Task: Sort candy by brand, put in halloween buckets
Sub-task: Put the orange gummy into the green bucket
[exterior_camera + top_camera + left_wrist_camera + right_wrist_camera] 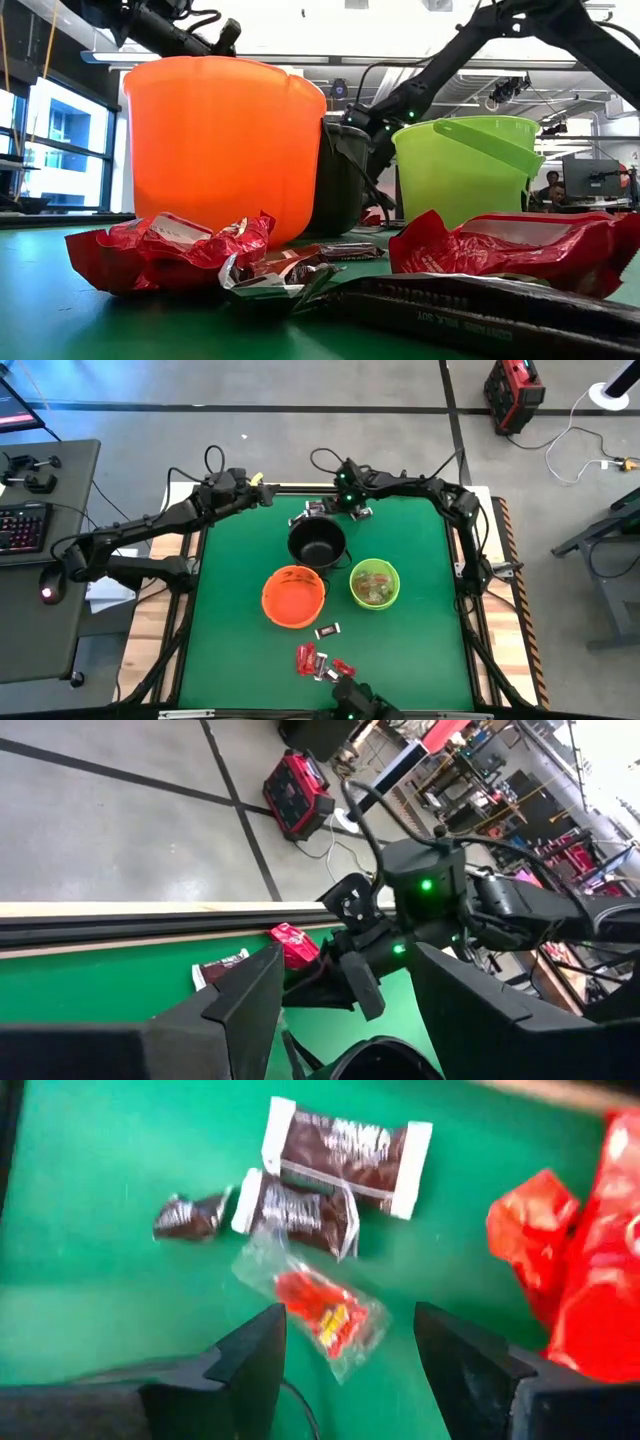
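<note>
Three buckets stand mid-table: black (317, 540), orange (293, 596) and lime green (375, 583), which holds pale sweets. My right gripper (345, 500) is open over candy at the far edge. Its wrist view (345, 1330) shows a clear-wrapped red sweet (320, 1310) lying between and below the fingers. Beside it lie brown wrapped bars (345, 1150) and red wrappers (580, 1260). My left gripper (262, 493) is open and empty at the far left. Its wrist view (345, 965) shows the right gripper (400, 920) ahead of it. More red candy (315, 658) lies near the front edge.
One brown bar (328, 630) lies between the orange bucket and the front pile. In the low view, red wrappers (170, 250) and a dark bar (480, 305) lie in front of the buckets (225, 140). The black bucket's rim (390, 1060) is just in front of my right gripper.
</note>
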Motion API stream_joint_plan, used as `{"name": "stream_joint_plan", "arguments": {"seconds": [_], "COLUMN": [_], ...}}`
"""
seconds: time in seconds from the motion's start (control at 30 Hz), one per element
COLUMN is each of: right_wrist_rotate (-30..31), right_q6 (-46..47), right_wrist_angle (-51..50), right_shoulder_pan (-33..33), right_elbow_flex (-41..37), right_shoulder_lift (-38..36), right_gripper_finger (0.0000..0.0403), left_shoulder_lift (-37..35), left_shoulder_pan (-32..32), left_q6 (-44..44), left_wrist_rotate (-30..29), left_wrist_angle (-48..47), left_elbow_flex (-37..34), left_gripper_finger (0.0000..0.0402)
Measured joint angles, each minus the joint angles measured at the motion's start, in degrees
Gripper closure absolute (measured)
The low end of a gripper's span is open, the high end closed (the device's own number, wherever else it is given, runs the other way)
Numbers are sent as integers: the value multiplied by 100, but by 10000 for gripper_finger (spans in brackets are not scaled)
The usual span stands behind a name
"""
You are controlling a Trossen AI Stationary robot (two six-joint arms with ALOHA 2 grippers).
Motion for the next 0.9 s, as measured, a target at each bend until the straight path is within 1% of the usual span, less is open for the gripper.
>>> {"name": "stream_joint_plan", "arguments": {"seconds": [0.43,0.63,0.77,0.9], "right_wrist_rotate": [355,364,0,131], "right_q6": [10,-80,32,211], "right_wrist_angle": [20,19,77,152], "right_shoulder_pan": [10,97,195,231], "right_elbow_flex": [15,15,15,65], "right_shoulder_lift": [-7,4,226,335], "right_gripper_finger": [240,245,245,245], "left_shoulder_lift": [0,0,0,0], "left_shoulder_pan": [0,0,0,0], "left_q6": [74,71,71,71], "left_wrist_rotate": [17,17,17,17], "left_wrist_angle": [-20,-17,-17,-7], "left_elbow_flex": [0,0,0,0], "left_gripper_finger": [194,194,194,194]}}
